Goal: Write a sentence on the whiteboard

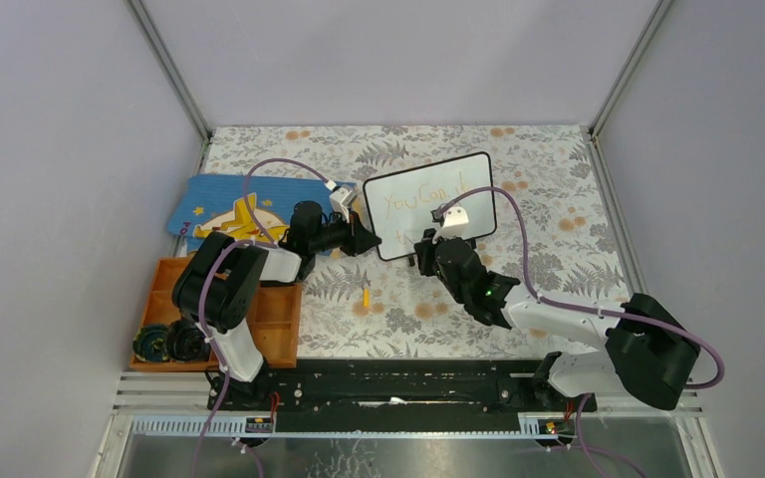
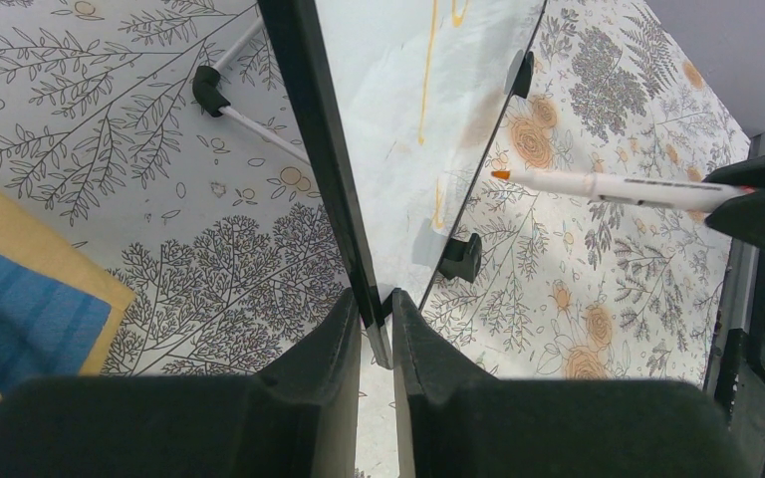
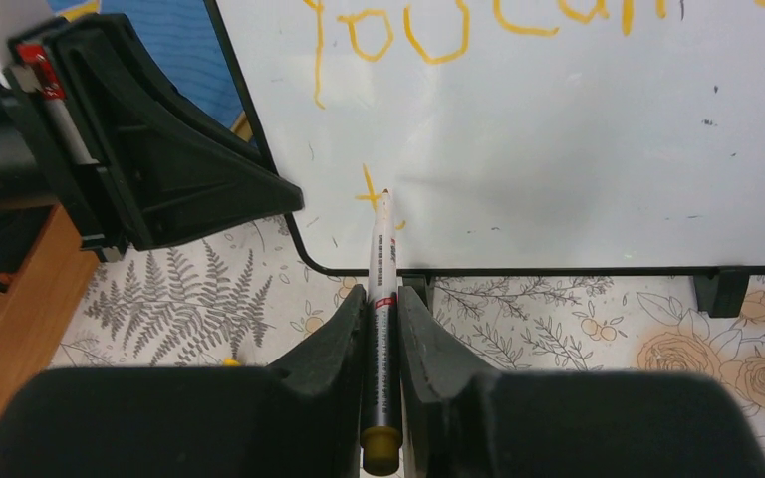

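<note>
Jaws of the left gripper are clamped on the black left edge of the whiteboard. The board stands at the upper centre of the top view on the floral worktop. Its long axis runs left to right, with the right end a little higher in the frame, and its written face is turned toward the bottom of the frame. The sentence reads "You Can d" along the top, and a small orange stroke sits below at lower left. The right gripper has its jaws closed on an orange marker. The marker's long axis runs straight up the right wrist view, tip a little off the white face just beside that stroke.
</note>
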Action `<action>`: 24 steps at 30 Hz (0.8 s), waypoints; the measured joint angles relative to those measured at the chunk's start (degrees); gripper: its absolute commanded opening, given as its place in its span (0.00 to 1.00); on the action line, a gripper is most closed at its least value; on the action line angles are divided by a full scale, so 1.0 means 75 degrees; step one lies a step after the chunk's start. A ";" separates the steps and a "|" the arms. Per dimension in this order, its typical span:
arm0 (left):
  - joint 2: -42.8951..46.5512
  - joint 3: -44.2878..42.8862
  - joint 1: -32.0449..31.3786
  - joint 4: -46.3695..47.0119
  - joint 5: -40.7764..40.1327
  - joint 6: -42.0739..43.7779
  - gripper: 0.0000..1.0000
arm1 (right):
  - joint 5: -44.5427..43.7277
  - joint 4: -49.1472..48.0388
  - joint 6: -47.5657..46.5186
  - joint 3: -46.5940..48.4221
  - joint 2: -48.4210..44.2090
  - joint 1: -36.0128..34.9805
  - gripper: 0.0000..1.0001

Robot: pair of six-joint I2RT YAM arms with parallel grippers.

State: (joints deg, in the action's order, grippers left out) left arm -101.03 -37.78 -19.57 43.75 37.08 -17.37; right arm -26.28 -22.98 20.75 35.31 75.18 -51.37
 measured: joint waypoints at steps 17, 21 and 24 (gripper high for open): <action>0.0012 0.0000 -0.0003 -0.0017 -0.0009 0.0009 0.20 | 0.0082 -0.0125 -0.0076 0.0358 0.0038 0.0265 0.00; 0.0009 0.0000 -0.0003 -0.0017 -0.0009 0.0015 0.20 | 0.0169 -0.0166 -0.0076 0.0420 0.0172 0.0347 0.00; 0.0009 0.0000 -0.0006 -0.0020 -0.0009 0.0017 0.20 | 0.0262 -0.0169 -0.0076 0.0420 0.0254 0.0385 0.00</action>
State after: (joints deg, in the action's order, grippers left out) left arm -100.97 -37.78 -19.62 43.59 37.01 -17.23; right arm -24.32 -24.25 20.18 38.46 77.08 -48.49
